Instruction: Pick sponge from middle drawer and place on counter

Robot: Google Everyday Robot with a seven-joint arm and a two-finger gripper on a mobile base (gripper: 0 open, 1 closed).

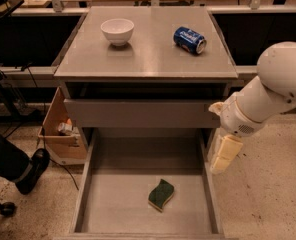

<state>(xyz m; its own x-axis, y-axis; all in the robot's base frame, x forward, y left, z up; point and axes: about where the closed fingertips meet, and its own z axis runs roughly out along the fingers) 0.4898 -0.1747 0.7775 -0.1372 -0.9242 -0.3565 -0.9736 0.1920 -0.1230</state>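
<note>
The sponge (161, 194), dark green on top with a yellow-tan layer under it, lies flat on the floor of the pulled-out middle drawer (113, 204), near its front and slightly right of centre. The grey counter (148, 56) tops the cabinet above the drawers. My gripper (225, 154), cream-coloured, hangs from the white arm at the right. It is over the drawer's right side wall, above and to the right of the sponge, and not touching it.
A white bowl (117, 30) and a blue can (190, 39) on its side sit on the counter. A shorter drawer (138, 113) above is slightly open. A cardboard box (58, 131) and a person's shoe (30, 170) are at the left.
</note>
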